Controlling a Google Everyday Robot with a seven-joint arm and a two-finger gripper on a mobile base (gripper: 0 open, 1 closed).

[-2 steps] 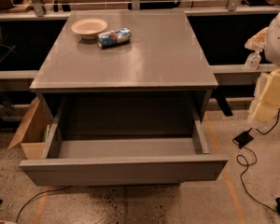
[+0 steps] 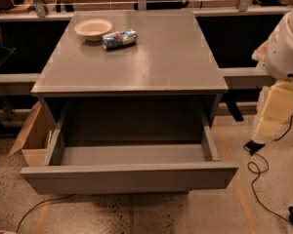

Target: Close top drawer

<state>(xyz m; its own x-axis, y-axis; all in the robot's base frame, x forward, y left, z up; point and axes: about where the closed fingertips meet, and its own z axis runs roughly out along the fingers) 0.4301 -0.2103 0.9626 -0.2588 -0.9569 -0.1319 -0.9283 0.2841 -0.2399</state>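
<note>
The top drawer (image 2: 129,177) of the grey cabinet (image 2: 136,57) stands pulled far out. Its wide flat handleless front faces me, and its shallow grey inside (image 2: 132,154) looks empty. My arm (image 2: 278,106), white and cream, hangs at the right edge, to the right of the cabinet and apart from the drawer. My gripper (image 2: 255,144) is at the arm's lower end, high above the drawer's level and to the right of the cabinet top, and touches nothing I can see.
A cream bowl (image 2: 93,29) and a crushed blue can (image 2: 119,39) lie on the cabinet top at the back left. An open cardboard box (image 2: 33,140) stands on the floor left of the drawer. Black cables (image 2: 256,179) trail over the floor at right.
</note>
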